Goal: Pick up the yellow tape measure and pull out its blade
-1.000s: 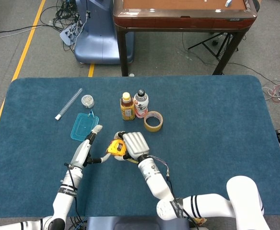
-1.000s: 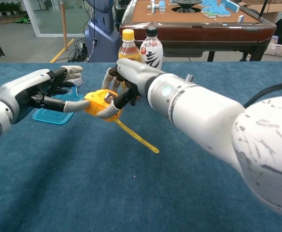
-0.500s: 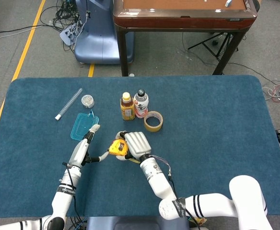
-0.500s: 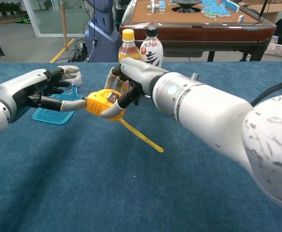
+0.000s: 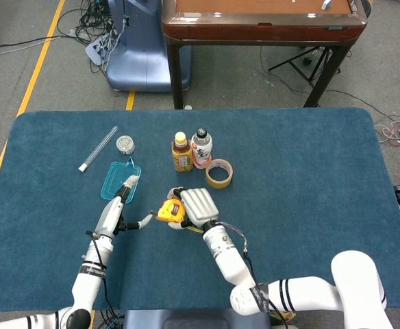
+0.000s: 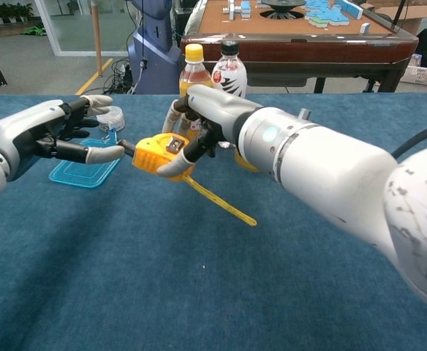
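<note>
While the right hand point(image 6: 199, 121) grips the yellow tape measure point(image 6: 157, 152) at centre frame, the left hand point(image 6: 49, 135) is still open at its blade tip point(image 6: 128, 148), so pinching it and pulling leftward comes next.

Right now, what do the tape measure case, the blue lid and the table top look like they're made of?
Tape measure: seemingly hard moulded plastic, glossy yellow-orange with highlights on its edges. Blue lid: probably thin plastic, translucent, with a raised rim. Table: covered in what looks like felt or short carpet, matte dark blue and fuzzy-textured.
</note>
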Motion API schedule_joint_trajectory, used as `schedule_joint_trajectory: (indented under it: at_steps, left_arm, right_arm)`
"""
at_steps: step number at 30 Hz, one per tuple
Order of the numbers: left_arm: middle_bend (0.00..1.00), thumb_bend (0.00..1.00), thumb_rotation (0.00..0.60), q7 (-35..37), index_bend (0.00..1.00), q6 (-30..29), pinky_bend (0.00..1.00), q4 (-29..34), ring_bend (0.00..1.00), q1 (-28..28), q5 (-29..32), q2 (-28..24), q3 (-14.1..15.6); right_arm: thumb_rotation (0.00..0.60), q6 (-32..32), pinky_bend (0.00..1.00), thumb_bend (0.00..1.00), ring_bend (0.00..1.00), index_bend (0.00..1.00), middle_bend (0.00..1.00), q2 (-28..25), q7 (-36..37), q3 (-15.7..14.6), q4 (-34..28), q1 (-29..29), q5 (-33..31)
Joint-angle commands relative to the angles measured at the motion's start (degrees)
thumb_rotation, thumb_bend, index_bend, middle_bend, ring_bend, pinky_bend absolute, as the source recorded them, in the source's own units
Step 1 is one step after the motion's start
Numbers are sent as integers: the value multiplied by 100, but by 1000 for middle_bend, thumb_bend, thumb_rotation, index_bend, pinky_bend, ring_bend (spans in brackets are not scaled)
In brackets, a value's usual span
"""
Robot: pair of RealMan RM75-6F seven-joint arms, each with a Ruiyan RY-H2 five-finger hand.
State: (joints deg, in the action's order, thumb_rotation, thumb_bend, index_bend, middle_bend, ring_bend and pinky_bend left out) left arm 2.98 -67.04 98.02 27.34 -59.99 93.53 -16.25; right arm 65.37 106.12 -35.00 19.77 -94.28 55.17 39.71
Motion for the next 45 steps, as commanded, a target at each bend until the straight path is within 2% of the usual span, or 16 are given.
schedule_joint_trajectory:
  at_steps: [1,16,21,26,45]
  left_arm:
    - [0,230,600,2,0,-10,0,3,0,-11,24,-16,-12]
    - [0,231,600,60,15,-47,0,-74,0,-47,113,-84,-94]
    - [0,232,600,188,178,-68,0,-119,0,-82,100,-84,-120]
    - [0,235,600,245,287,-61,0,-164,0,-94,100,-90,-133]
    - [60,372,600,470,485,-32,0,-248,0,-149,76,-99,-159]
  right_arm:
    - [600,7,415,708,724,760,744,-22,7,-14,-20,-15,3]
    - [600,26,415,709,728,766,748,-100,-20,-48,-93,-36,-53]
    - [600,23,416,708,730,767,748,-113,-41,-40,-86,-21,-93]
    - [600,15,416,708,731,768,748,-115,-63,-37,-71,-6,-146]
    - [600,-50,415,708,733,768,749,-175,-35,-16,-12,21,-277]
